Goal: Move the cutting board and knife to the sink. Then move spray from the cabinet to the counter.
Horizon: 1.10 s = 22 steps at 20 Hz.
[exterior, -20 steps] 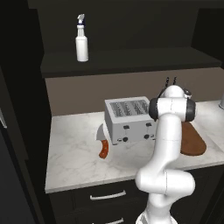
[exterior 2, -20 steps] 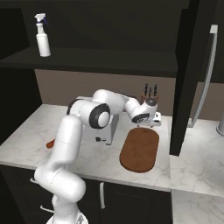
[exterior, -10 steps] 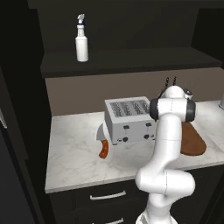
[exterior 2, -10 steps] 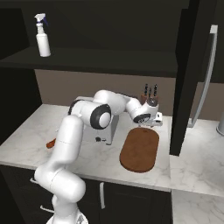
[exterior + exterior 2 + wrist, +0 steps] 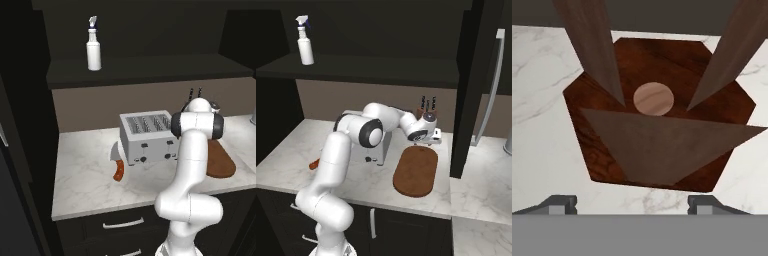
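Observation:
The reddish-brown cutting board (image 5: 416, 171) lies flat on the marble counter (image 5: 286, 165), right of the toaster. My gripper (image 5: 431, 140) hangs just beyond the board's far end. In the hand view the knife block with its round pale spot lies ahead of my gripper (image 5: 632, 204), whose fingertips (image 5: 559, 202) stand wide apart and open with nothing between them. The knife (image 5: 117, 165), with its orange-red handle, lies left of the toaster. The white spray (image 5: 93, 50) stands upright on the cabinet shelf (image 5: 150, 67). The sink is out of view.
A silver toaster (image 5: 147, 136) stands mid-counter, between the knife and the board. A wooden block with black-handled knives (image 5: 427, 106) sits at the back wall behind my hand. A black cabinet front with a long silver handle (image 5: 496, 85) rises right of the board.
My hand has dipped slightly toward the board's far end. The board, knife and spray have not moved.

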### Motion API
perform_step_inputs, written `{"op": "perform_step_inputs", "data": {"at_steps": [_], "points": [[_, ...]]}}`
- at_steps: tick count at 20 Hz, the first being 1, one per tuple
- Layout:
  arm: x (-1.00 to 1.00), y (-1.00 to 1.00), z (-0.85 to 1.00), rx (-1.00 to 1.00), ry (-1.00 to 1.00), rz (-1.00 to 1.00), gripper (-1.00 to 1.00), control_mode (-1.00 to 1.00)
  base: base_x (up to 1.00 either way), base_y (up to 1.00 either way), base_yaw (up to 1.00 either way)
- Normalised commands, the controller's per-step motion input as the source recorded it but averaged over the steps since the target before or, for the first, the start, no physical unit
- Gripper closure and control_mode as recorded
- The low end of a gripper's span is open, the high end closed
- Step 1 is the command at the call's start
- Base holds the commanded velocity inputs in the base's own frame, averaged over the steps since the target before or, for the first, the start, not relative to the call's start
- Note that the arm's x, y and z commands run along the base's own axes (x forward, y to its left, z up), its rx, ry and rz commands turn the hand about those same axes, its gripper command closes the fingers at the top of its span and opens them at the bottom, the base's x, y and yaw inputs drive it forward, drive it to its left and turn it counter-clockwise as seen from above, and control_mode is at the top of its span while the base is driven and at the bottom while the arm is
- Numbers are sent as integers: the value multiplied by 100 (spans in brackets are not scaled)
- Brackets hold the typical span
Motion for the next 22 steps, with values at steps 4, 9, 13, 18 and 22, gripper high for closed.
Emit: {"op": "perform_step_inputs", "data": {"at_steps": [4,9,13,18,22], "points": [[-23,0,-32,0,-4,0,-100,-100,0,0,0],[-32,-1,-28,0,-9,0,-100,-100,0,0,0],[-38,-3,-29,-3,-13,0,-100,-100,0,0,0],[-39,-7,-27,-7,-11,0,-100,-100,0,0,0],[-39,-2,-24,-6,-9,0,-100,-100,0,0,0]]}}
